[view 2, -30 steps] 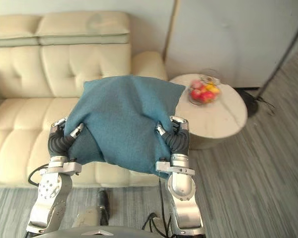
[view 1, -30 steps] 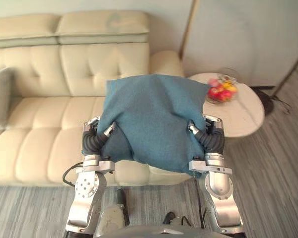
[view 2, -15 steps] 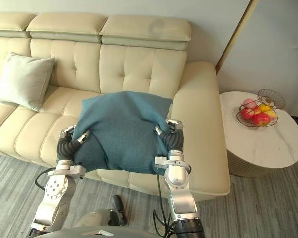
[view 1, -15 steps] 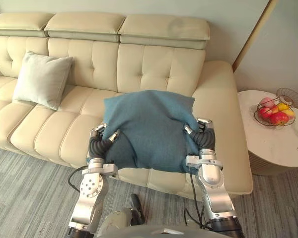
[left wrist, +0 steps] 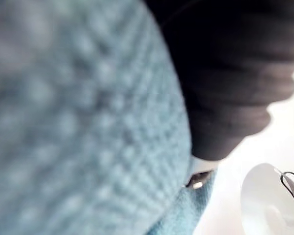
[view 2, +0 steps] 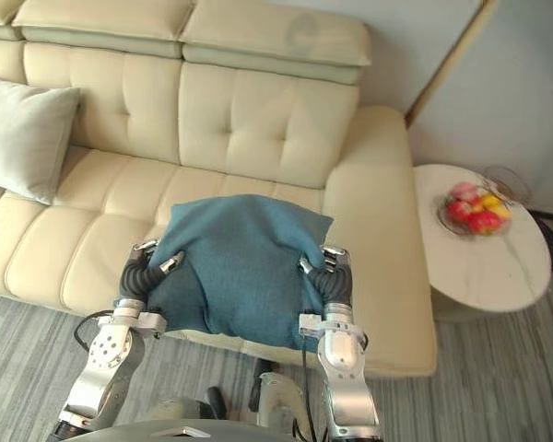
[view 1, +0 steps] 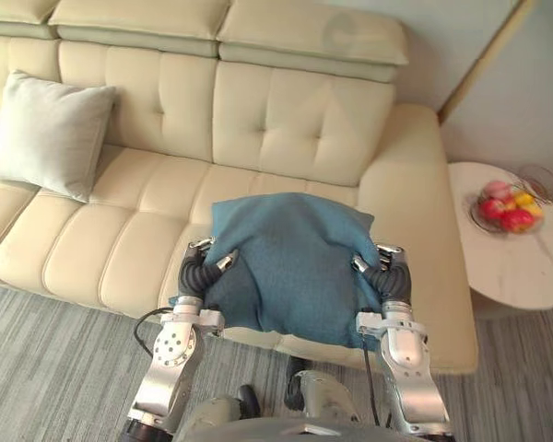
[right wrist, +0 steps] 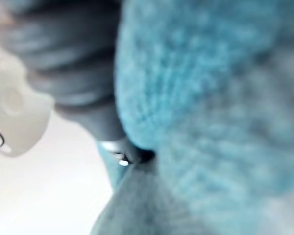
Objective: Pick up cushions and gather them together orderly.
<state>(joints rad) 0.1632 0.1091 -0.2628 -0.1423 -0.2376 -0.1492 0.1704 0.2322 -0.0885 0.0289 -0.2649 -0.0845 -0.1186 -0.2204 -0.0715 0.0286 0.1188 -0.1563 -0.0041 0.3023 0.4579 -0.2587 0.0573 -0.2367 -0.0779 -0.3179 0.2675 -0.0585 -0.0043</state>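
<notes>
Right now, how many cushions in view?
2. A blue cushion is held up between the left hand and right hand, over the sofa's front edge. A pale grey cushion leans on the sofa back, far left. Others may lie outside the view.

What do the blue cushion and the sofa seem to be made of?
The blue cushion: probably a coarse woven or knitted fabric, matte; the wrist views show a nubby weave. The sofa: looks like cream leather or imitation leather, smooth with a soft sheen and tufted seams.
</notes>
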